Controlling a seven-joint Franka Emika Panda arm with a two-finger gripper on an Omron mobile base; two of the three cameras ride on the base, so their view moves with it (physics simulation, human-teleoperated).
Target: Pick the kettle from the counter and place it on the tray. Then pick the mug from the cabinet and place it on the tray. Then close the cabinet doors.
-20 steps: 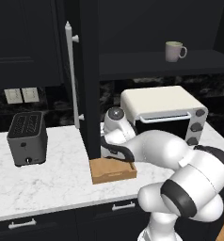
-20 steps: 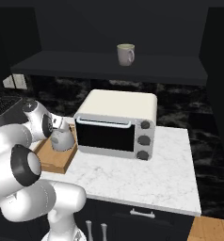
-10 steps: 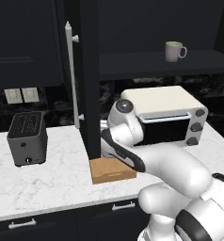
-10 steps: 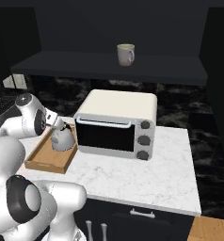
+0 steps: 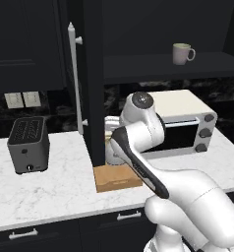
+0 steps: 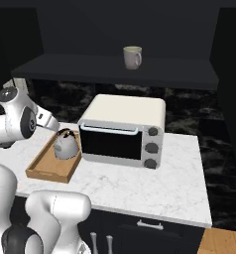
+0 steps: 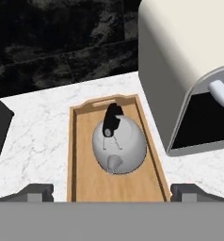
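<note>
One item down: left base view, arm has lifted clear of tray | right base view, kettle sits in tray, mug still shelved in cabinet | hand view, gripper spread wide, holding nothing, kettle below; mug's next.

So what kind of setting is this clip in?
A rendered home kitchen, it seems: a white marble counter carrying a toaster oven and a toaster, with a mug on a dark cabinet shelf above.
</note>
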